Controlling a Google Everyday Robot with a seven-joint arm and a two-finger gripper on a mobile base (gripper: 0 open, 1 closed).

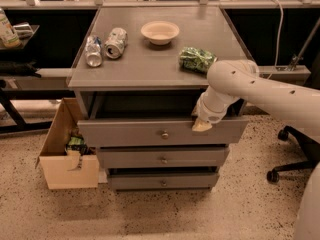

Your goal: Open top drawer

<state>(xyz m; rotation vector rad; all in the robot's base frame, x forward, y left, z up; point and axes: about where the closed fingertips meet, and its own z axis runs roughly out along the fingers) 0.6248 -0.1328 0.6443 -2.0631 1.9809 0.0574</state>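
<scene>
The grey desk was seen above and left of the gripper, which was carried on a white arm and set at the upper edge of the top drawer. That drawer was found pulled partly out, its front running leftward from the gripper. Whether the gripper was spread or pressed together could not be told. A cardboard box was seen on the floor, well off to the lower left. On the desk, a bowl was placed up and to the left, a green packet directly above, and a can and a second can farther up-left. The drawer's round knob was seen near, to the left.
</scene>
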